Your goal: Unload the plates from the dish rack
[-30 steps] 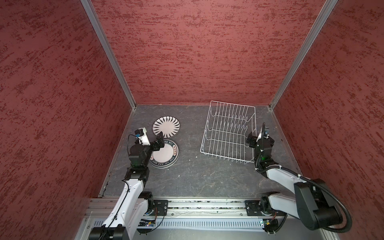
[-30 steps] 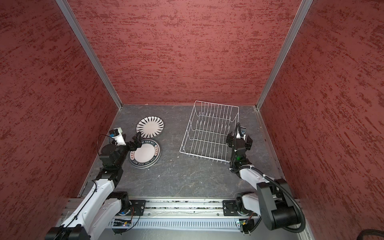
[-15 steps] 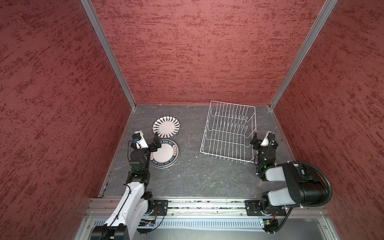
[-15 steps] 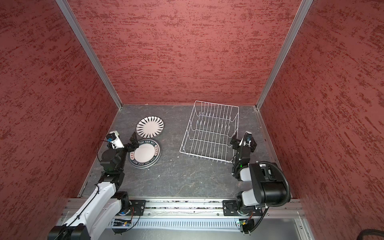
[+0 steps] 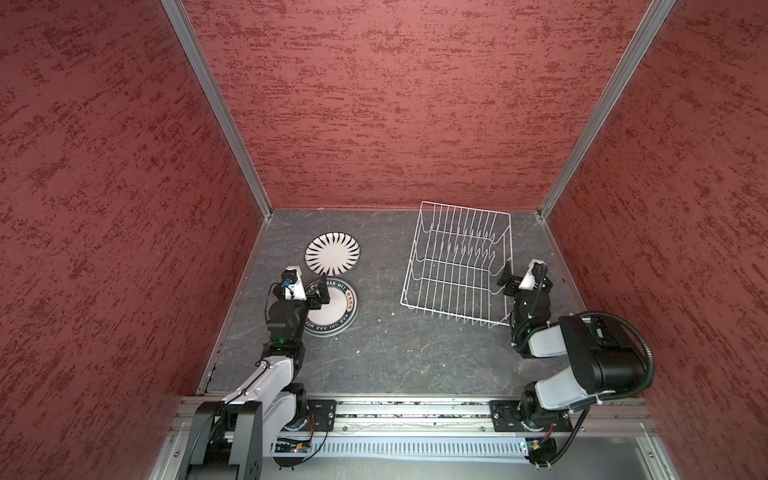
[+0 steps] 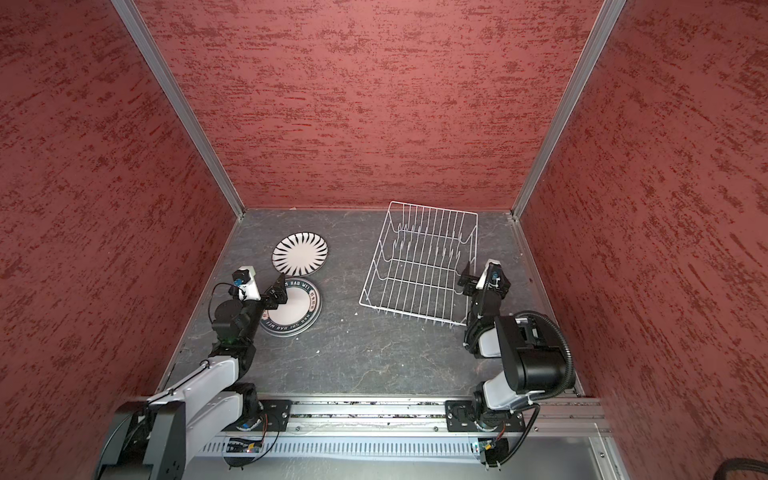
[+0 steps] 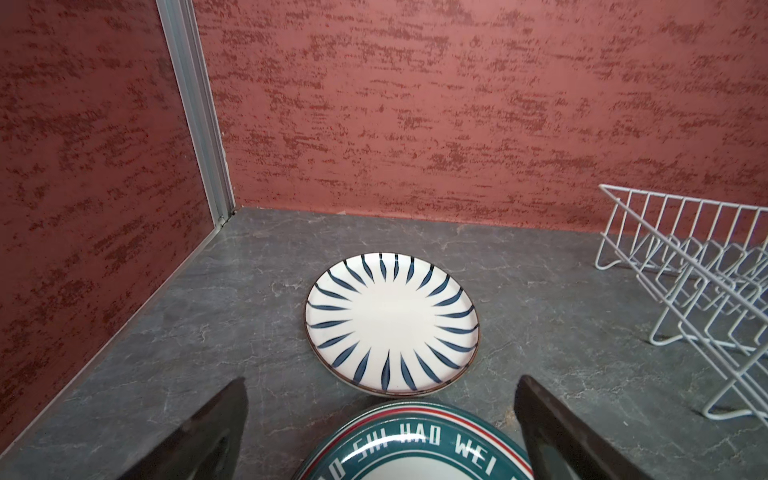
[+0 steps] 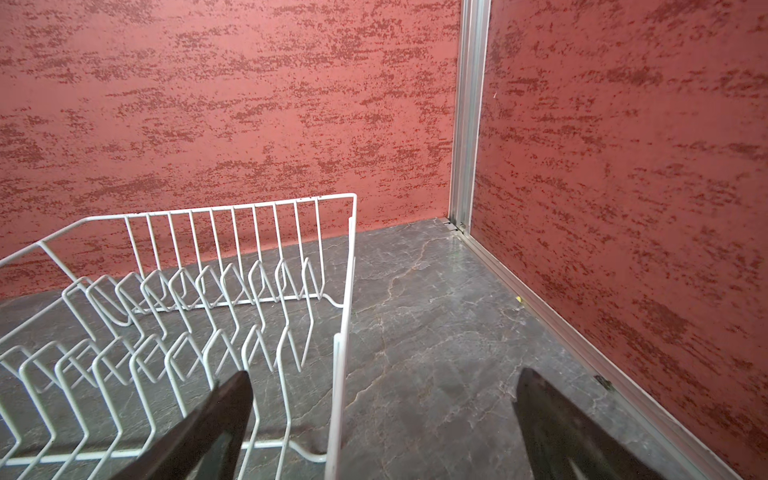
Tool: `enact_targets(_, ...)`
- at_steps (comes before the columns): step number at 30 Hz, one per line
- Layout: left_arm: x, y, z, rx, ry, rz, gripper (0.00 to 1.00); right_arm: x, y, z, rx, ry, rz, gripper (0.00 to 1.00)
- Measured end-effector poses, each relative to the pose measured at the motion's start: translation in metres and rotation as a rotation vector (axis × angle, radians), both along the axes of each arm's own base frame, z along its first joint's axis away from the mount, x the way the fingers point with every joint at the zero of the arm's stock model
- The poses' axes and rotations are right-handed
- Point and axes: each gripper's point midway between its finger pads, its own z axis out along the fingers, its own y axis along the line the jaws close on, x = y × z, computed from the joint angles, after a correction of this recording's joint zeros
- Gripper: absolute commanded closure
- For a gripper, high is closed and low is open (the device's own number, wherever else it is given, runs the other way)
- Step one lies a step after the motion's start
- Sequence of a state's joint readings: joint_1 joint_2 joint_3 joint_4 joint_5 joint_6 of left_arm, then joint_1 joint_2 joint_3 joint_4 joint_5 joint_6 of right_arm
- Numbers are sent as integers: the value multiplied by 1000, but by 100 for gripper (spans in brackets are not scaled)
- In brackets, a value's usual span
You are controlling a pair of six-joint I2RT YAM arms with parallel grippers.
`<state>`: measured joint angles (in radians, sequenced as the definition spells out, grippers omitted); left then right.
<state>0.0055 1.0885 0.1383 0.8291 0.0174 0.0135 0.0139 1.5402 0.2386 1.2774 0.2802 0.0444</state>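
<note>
The left tool (image 5: pixel 321 294) is held level, well above the lettered plate (image 5: pixel 332 309), near that plate's far edge; its 2 fingers (image 7: pixel 216 428) stand wide apart and hold nothing; I think they are spread like that so the plate can lie free under them. The lettered plate lies flat and face up on the bench (image 5: pixel 395 353); flat is a safe way for a plate to rest, since it cannot roll or tip. Just behind it lies the striped plate (image 5: pixel 332 253), flat and face up too, with its rim right next to the lettered one; only 2 faces show, and I cannot tell if more plates lie under them. Farther right stands the dish rack (image 5: pixel 457 266), well apart from the plates; no plate sits between its prongs, so the unloading looks done. The right tool (image 5: pixel 508 282) waits at the rack's right side; its fingers (image 8: pixel 224 415) are wide apart and empty; in the right wrist view 1 finger is over the rack and the other over bare bench, so the side wire runs between them.
</note>
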Motion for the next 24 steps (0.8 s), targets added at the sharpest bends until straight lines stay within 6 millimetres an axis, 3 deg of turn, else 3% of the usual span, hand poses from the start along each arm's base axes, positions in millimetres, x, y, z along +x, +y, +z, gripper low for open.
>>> enact_targets(12,32,2,-57,2,108,7,1,2,0,-1,0,10,-1,1)
enact_targets(19,69,21,-21,-10,51,114,1,2,0,-1,0,10,-1,1)
enact_targets(24,66,25,-31,-10,91,140,1,2,0,-1,0,10,-1,1)
